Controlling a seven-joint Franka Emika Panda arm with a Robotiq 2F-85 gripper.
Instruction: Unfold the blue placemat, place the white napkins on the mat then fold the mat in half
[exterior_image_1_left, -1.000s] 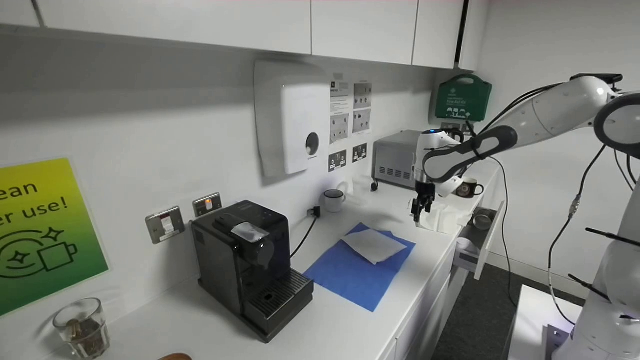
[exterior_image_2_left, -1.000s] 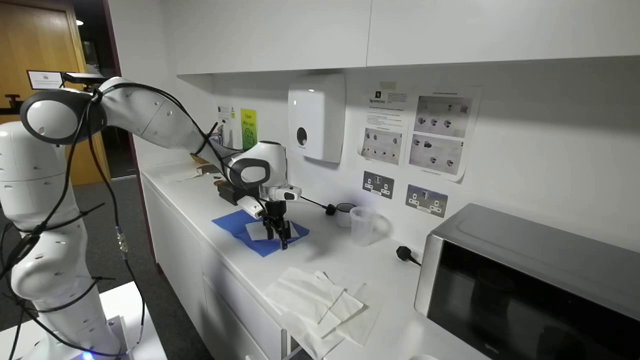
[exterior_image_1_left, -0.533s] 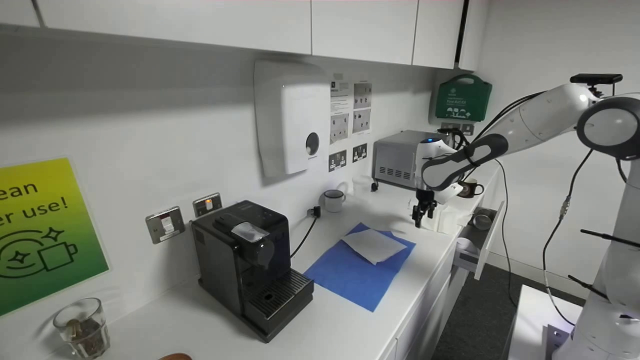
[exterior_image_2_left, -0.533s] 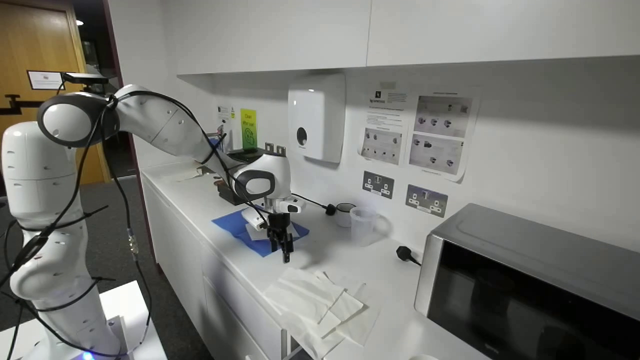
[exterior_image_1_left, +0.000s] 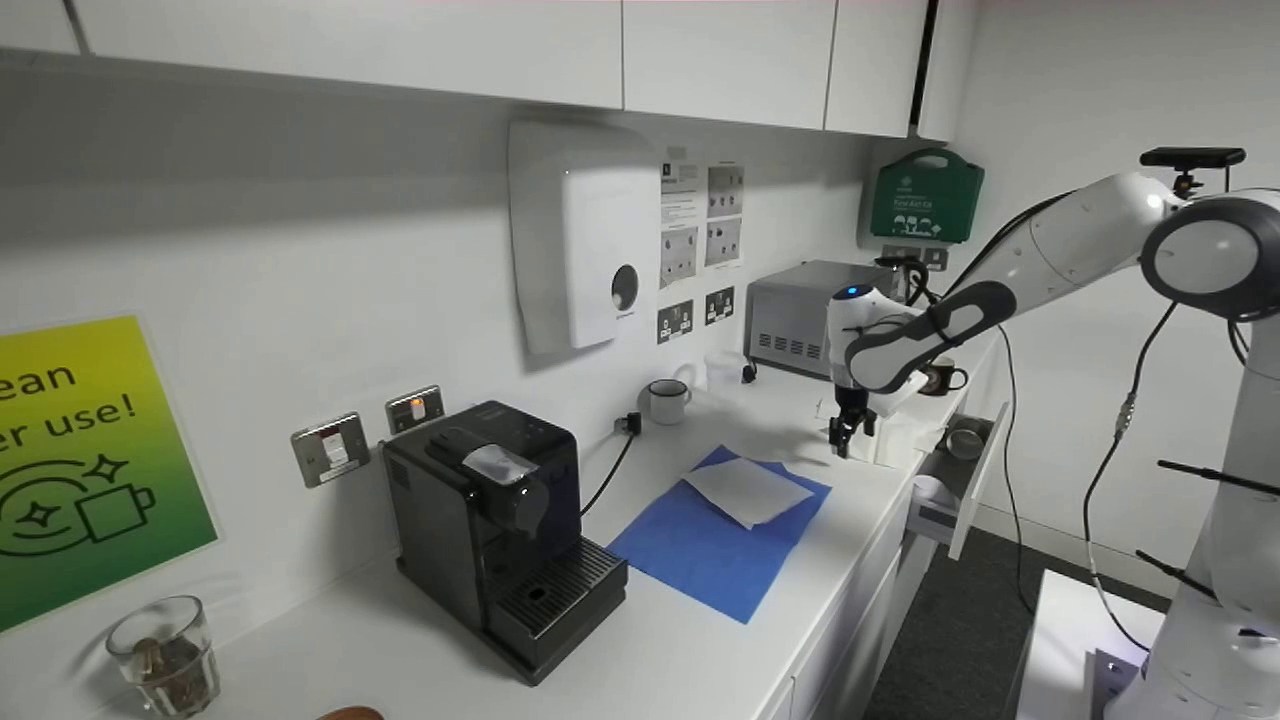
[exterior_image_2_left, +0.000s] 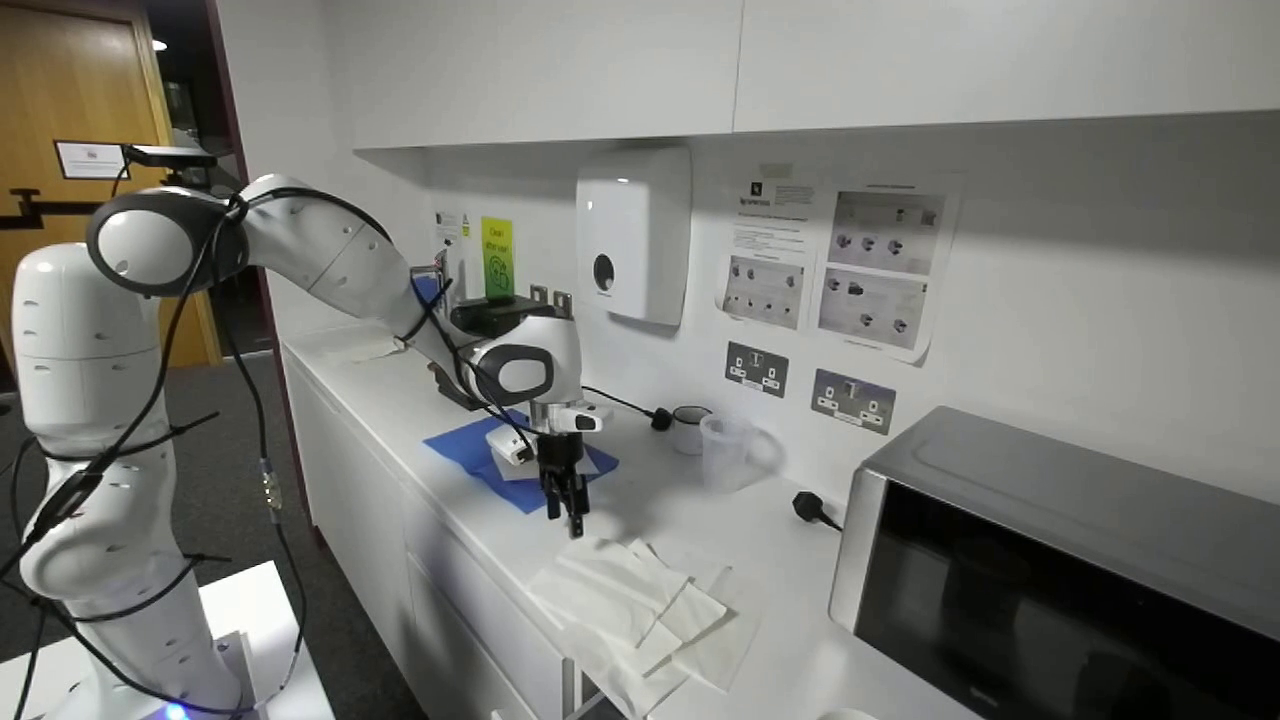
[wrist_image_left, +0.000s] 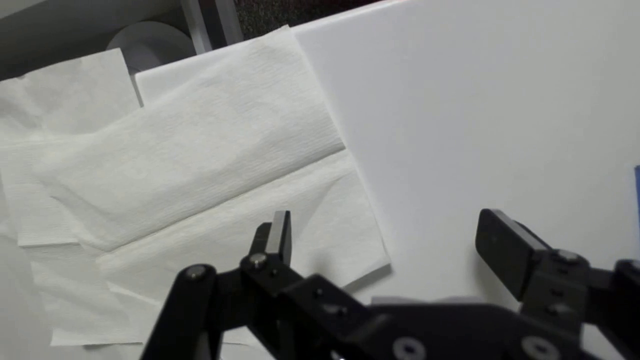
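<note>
The blue placemat (exterior_image_1_left: 695, 565) lies unfolded on the counter beside the coffee machine. It also shows in an exterior view (exterior_image_2_left: 455, 445), and its edge shows at the right of the wrist view (wrist_image_left: 637, 200). One white napkin (exterior_image_1_left: 748, 490) lies on the mat's far part. A loose pile of white napkins (exterior_image_2_left: 615, 595) lies near the counter's front edge; it fills the left of the wrist view (wrist_image_left: 200, 165). My gripper (wrist_image_left: 385, 215) is open and empty above the pile's near corner. One finger is over the napkins, the other over bare counter. It also shows in both exterior views (exterior_image_1_left: 840, 440) (exterior_image_2_left: 566, 522).
A black coffee machine (exterior_image_1_left: 500, 530) stands by the mat. A microwave (exterior_image_2_left: 1060, 570) stands past the pile. A white mug (exterior_image_1_left: 667, 400) and a clear plastic cup (exterior_image_2_left: 725, 455) stand along the wall. An open drawer (exterior_image_1_left: 965, 480) sticks out under the pile's edge.
My gripper has moved away from the mat, toward the napkin pile, and lower. It stays open. The mat, the napkin on it and the pile have not moved.
</note>
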